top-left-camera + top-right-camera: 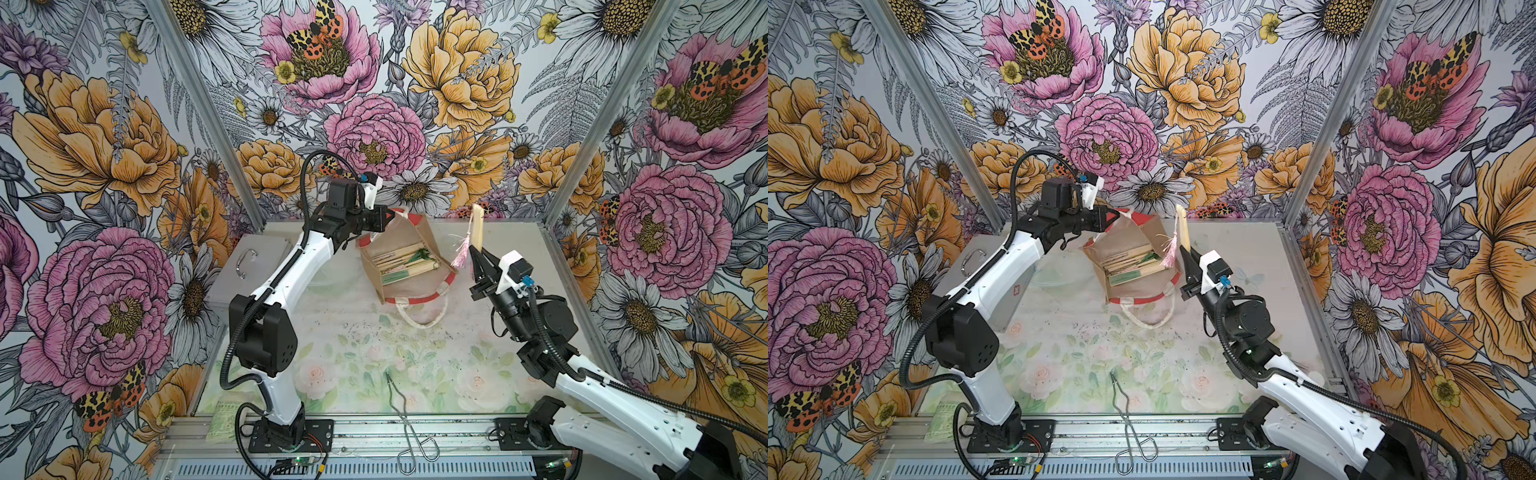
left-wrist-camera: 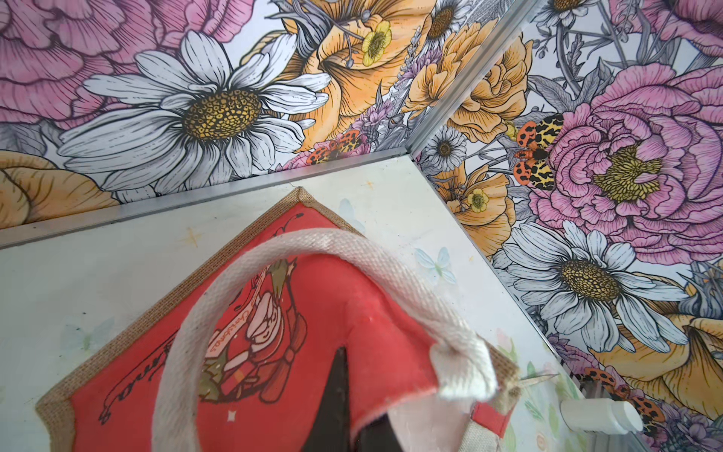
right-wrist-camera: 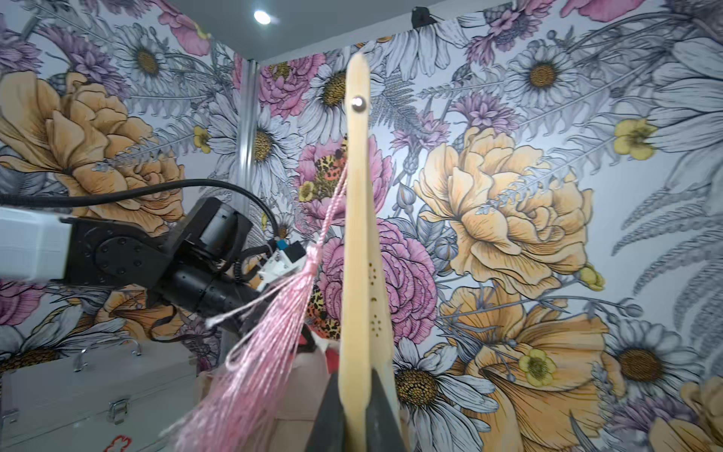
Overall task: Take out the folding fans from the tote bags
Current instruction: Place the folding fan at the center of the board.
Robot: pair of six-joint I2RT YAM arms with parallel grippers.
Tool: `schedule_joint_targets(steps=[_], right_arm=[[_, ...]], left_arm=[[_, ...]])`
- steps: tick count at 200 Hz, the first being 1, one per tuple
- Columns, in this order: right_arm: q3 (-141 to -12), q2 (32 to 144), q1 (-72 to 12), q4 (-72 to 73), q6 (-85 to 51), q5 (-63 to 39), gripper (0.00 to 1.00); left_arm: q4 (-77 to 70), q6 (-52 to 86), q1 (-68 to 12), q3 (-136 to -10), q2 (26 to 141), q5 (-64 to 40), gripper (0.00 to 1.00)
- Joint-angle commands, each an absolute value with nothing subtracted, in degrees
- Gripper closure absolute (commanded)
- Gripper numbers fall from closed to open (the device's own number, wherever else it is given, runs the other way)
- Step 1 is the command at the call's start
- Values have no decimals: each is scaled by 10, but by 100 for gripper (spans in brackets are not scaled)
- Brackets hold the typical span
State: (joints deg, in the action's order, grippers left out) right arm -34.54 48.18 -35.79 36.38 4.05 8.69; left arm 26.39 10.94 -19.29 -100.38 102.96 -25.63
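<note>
Folding fan (image 1: 478, 227) in my right pincer (image 1: 476, 250), tote bag (image 1: 415, 297) in my left pincer (image 1: 390, 217).
Both pincers are clamped tight: the right holds the pink-tasselled fan upright just beside the bag, the left grips the bag's far rim. More fans (image 1: 401, 262) lie inside the bag on the tabletop (image 1: 374, 332).

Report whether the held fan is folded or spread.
Folded. The fan in the right end effector is one slim closed stack of slats, pink tassel dangling.

The folding fans (image 1: 401, 261) (image 1: 1129, 264) inside the tote bag (image 1: 432, 237) (image 1: 1154, 232) overlap too closely to count in both top views. The right wrist view's edge cuts off the lower end of the held fan (image 3: 356, 254).
</note>
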Motion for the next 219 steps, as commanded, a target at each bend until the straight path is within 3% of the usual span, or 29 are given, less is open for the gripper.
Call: schedule_joint_targets(steps=[1, 32, 71, 132, 178, 219], right_arm=[[-381, 458, -313, 219, -17, 180, 100], [-421, 474, -226, 83, -96, 203, 100], [-485, 572, -138, -56, -192, 171, 100], [-505, 743, -23, -71, -327, 1, 100], [-547, 871, 13, -71, -337, -80, 100], [-586, 956, 34, -80, -344, -133, 100]], left_arm=[[243, 87, -181, -1017, 1003, -242, 100], [243, 70, -181, -1046, 1015, -251, 100], [243, 20, -184, -1085, 1035, -254, 100], [243, -9, -187, -1106, 1073, -275, 100], [233, -64, -225, -1094, 1082, -165, 100], [230, -46, -236, -1146, 1118, -131, 100]])
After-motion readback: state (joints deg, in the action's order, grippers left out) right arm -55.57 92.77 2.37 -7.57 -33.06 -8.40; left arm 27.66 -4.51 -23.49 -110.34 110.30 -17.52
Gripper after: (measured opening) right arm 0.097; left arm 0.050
